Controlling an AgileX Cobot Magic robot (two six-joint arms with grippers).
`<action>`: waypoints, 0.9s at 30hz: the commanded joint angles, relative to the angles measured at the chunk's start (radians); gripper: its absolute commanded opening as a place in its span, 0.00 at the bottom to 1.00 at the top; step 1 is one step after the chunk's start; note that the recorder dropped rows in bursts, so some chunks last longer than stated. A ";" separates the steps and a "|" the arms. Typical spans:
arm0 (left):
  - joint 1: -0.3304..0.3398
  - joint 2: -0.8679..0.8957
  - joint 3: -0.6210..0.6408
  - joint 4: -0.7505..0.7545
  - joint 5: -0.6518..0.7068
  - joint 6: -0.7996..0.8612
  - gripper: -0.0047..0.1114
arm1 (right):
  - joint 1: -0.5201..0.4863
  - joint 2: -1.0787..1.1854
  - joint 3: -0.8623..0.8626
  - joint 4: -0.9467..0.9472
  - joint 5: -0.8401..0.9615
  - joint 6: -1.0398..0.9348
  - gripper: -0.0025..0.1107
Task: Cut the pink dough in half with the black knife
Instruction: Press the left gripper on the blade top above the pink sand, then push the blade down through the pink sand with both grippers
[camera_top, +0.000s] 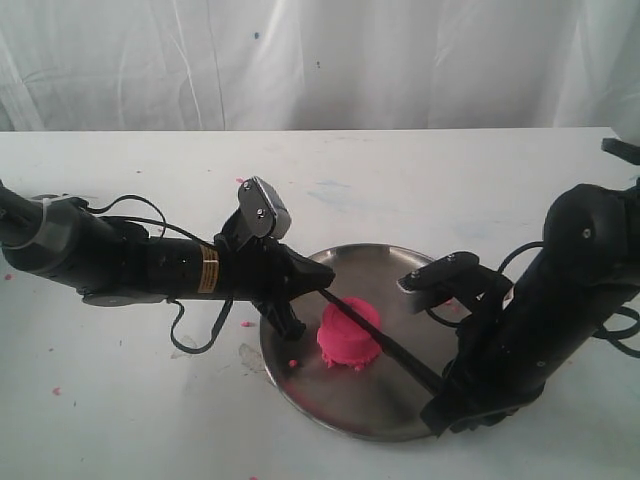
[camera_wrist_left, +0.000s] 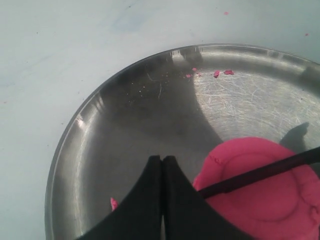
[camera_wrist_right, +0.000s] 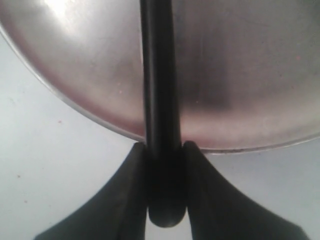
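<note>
White curtain (camera_top: 320, 60) hanging across the back, white desk (camera_top: 120, 420) in front of it, a bit scuffed and dotted with tiny pink crumbs (camera_top: 56, 391).

Sitting on the desk is a round steel plate (camera_top: 300, 385), scratched up and shiny. The pink dough (camera_top: 348, 334) is on the plate, roughly in the middle, still one lump with a round flat top. A few more pink specks (camera_wrist_left: 222, 73) are stuck near the plate's rim in the left wrist view.

The black knife (camera_top: 385, 343) lies at a slant across the top of the dough. In the left wrist view you can see the blade (camera_wrist_left: 260, 173) resting right on the flat top, crossing it from one side to the other. Can't tell if it has bitten in yet.

The right hand (camera_wrist_right: 163, 190) is down at the near rim of the plate, clenched on the knife's handle (camera_wrist_right: 160, 100), with a finger (camera_wrist_right: 127, 200) pressed to each side of it. The handle end sits just past the plate edge, over the desk.

The left hand (camera_wrist_left: 162, 172) comes in from the left side and sits low over the plate, just beside the dough. Its fingers (camera_wrist_left: 145, 200) are pressed together with nothing between them. The knife tip ends right next to them; touching or not, I can't say.
</note>
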 joint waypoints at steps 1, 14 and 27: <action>-0.005 0.000 0.004 0.025 0.046 -0.002 0.04 | -0.002 0.015 0.004 0.026 -0.052 0.010 0.02; -0.005 0.001 0.004 0.027 0.048 -0.002 0.04 | -0.002 0.015 0.004 0.032 -0.058 0.010 0.02; -0.005 0.057 0.004 0.032 0.071 -0.002 0.04 | -0.002 0.015 0.004 0.032 -0.058 0.010 0.02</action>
